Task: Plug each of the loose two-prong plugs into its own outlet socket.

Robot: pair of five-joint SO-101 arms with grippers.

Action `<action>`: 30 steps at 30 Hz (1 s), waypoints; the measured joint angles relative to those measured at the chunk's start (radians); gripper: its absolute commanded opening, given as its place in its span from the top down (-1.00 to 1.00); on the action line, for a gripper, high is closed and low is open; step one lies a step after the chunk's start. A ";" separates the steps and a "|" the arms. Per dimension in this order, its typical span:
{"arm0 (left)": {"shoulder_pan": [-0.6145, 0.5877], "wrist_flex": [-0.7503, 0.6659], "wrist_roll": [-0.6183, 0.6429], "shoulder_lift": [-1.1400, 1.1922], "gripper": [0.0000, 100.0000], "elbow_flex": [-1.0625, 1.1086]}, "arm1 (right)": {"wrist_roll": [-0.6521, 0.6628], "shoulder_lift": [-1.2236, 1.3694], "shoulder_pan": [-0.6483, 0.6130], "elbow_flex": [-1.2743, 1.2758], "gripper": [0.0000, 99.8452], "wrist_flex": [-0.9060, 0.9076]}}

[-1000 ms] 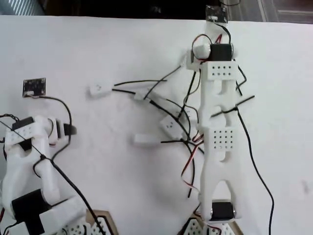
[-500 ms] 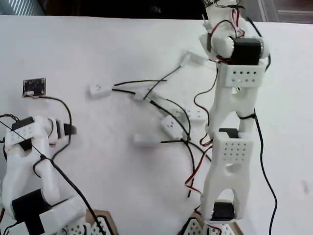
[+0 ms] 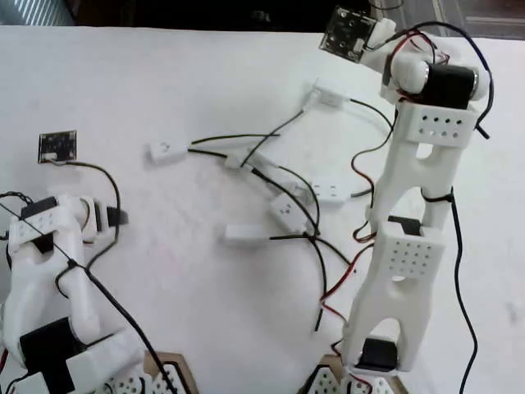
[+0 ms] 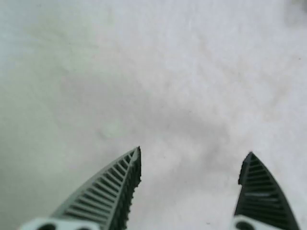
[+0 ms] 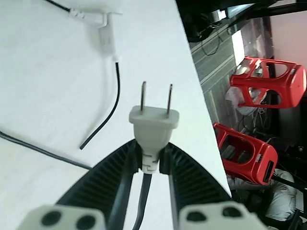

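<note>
While the right fingers (image 5: pixel 115 177) pinch one two-prong plug (image 5: pixel 153 120) over the far bench (image 3: pixel 164 74) edge, the left fingers (image 4: pixel 115 191) are wide open, holding nothing; maybe five sockets (image 3: pixel 328 190) lie there.

Robotics lab, white table (image 3: pixel 164 74), bare circuit board (image 3: pixel 57 146), red stools (image 5: pixel 240 143)

- Plug (image 5: pixel 153 125): matt pale-grey plastic body, 2 bare shiny metal prongs (image 5: pixel 143 96).
- Left pincer (image 4: pixel 194 152): dark matt plastic, ribbed inner faces.
- Right pincer (image 5: pixel 149 146): dark plastic, ribbed faces.
- Bench (image 4: pixel 144 72): white, matt.
- Cord (image 5: pixel 113 103) beside the plug: smooth black sheath.
- Right arm (image 3: pixel 402 271): white matt plastic, perforated panels.
</note>
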 measured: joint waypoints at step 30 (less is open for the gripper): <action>0.000 0.000 0.000 0.000 0.35 0.000 | 0.844 -0.825 0.028 1.973 0.86 -0.353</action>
